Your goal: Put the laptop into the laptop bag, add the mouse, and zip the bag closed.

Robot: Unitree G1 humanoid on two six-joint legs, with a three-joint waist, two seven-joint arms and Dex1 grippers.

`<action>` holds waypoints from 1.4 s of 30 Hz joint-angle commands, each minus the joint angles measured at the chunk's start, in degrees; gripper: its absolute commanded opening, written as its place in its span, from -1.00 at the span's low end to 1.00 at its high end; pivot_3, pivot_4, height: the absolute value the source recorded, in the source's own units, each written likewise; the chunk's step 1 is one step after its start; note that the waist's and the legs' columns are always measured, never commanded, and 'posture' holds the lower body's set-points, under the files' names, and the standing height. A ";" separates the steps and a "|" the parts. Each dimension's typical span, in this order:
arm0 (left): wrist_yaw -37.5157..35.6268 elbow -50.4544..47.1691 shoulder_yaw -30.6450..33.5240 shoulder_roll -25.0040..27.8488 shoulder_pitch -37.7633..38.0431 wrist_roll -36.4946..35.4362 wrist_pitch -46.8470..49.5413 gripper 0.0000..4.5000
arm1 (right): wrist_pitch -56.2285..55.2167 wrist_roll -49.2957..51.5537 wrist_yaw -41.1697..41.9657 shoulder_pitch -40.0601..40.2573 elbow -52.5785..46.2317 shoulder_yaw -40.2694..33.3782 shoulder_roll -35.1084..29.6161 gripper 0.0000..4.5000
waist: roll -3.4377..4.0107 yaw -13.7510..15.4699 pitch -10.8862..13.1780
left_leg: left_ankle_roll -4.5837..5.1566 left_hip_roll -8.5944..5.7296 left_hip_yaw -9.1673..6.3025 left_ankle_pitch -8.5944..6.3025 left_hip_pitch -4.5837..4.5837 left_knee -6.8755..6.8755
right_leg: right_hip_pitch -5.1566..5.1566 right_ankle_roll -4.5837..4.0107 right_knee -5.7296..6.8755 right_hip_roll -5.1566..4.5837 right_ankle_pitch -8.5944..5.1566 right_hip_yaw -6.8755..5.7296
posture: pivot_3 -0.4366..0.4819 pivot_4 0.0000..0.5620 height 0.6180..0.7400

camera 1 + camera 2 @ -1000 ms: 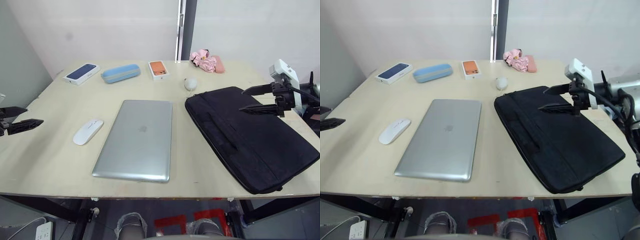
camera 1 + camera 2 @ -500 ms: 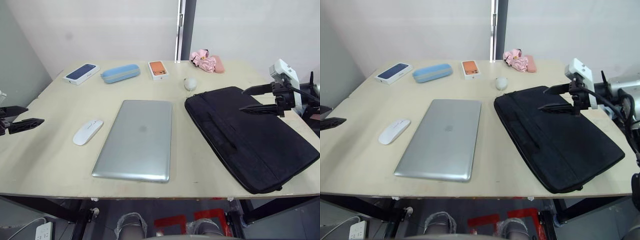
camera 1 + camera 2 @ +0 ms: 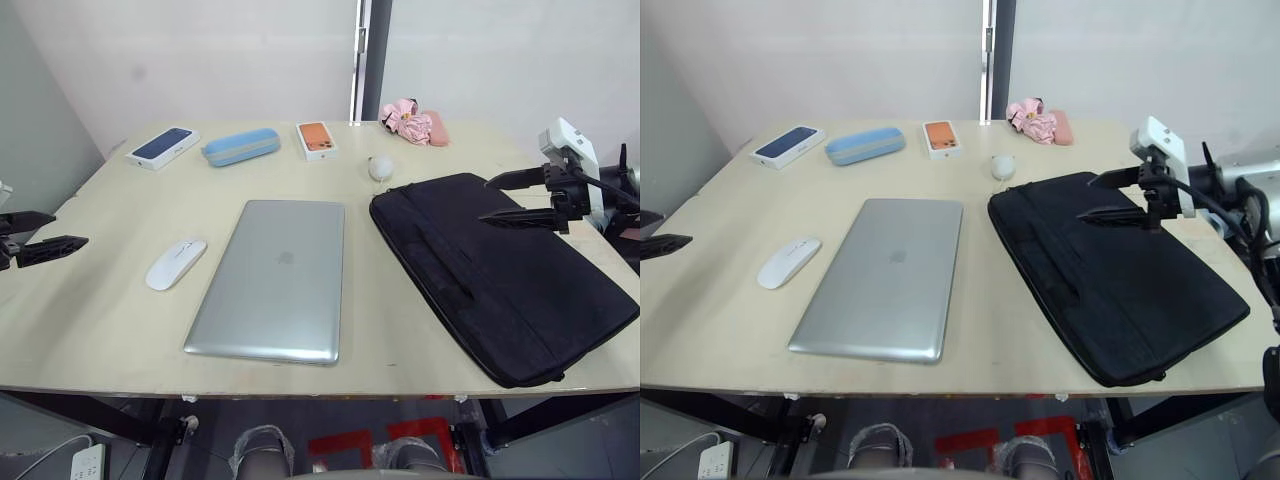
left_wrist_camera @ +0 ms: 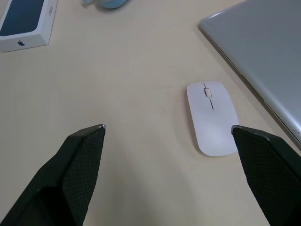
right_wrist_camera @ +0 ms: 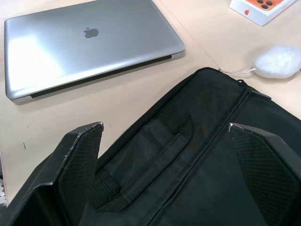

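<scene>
The laptop (image 3: 272,279) lies shut and flat near the middle of the table (image 3: 100,320), lid up. Just beside it on the robot's left lies the mouse (image 3: 176,264), slim and white, a little apart from the laptop's edge. On the right lies the laptop bag (image 3: 500,280), black and flat, set at an angle with its strap handle (image 5: 155,162) on the upper face; it does not touch the laptop. The right hand (image 3: 492,199) hangs over the bag's far end with its two fingers spread apart and nothing between them. The left hand (image 3: 62,231) hovers at the table's left edge, fingers likewise apart and empty, with the mouse ahead of them. Along the far side of the table are a blue-topped box (image 3: 163,147), a light blue case (image 3: 241,146), an orange-topped box (image 3: 317,139), a fluffy whitish ball (image 3: 381,167) just beyond the bag's corner, and a pink bundle (image 3: 414,123).
</scene>
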 commanded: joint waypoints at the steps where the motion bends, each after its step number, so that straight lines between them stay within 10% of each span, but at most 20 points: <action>1: -0.24 0.47 0.65 1.86 -1.11 0.36 -0.92 1.00 | -0.95 0.08 0.35 -0.36 0.14 -1.21 -0.80 0.99 | 0.00 0.00 0.00 | 0.00 0.00 0.00 0.00 0.00 0.00 | 0.00 0.00 0.00 0.00 0.00 0.00 | -0.05 -0.47 1.00; 15: -0.56 -1.07 0.89 1.45 -0.35 -0.04 -1.06 1.00 | -0.90 0.35 -1.35 -0.11 -1.63 -0.68 1.06 0.99 | -0.01 -0.03 0.00 | 0.00 0.00 0.00 0.00 0.00 0.01 | 0.00 0.00 0.01 0.00 0.00 0.00 | -0.05 -0.47 1.00; 25: -7.34 -17.26 -2.75 -2.59 3.32 -9.41 21.66 1.00 | 3.68 3.93 -8.44 2.01 -15.37 2.68 12.97 0.99 | 0.01 -0.02 0.00 | 0.00 0.01 0.00 0.00 0.02 0.07 | -0.03 -0.01 0.18 0.00 0.00 0.02 | -0.05 -0.47 1.00; 38: -9.93 -7.59 -24.08 -8.56 -17.67 -10.35 52.68 1.00 | -2.86 -2.99 -15.92 5.28 -18.63 12.52 22.77 -0.95 | 0.00 0.33 0.00 | -0.03 -0.07 -0.09 0.01 0.04 0.25 | -0.01 -0.04 0.49 -0.07 -0.02 0.01 | -0.05 -0.47 1.00; 42: -10.83 0.43 -31.34 -12.01 -23.67 -5.54 52.32 1.00 | -5.74 -6.12 -16.81 5.81 -17.14 15.63 24.76 -0.98 | 0.00 0.07 0.00 | -0.04 -0.09 -0.10 0.02 0.02 0.29 | -0.01 -0.04 0.50 -0.08 -0.02 0.03 | -0.05 -0.47 1.00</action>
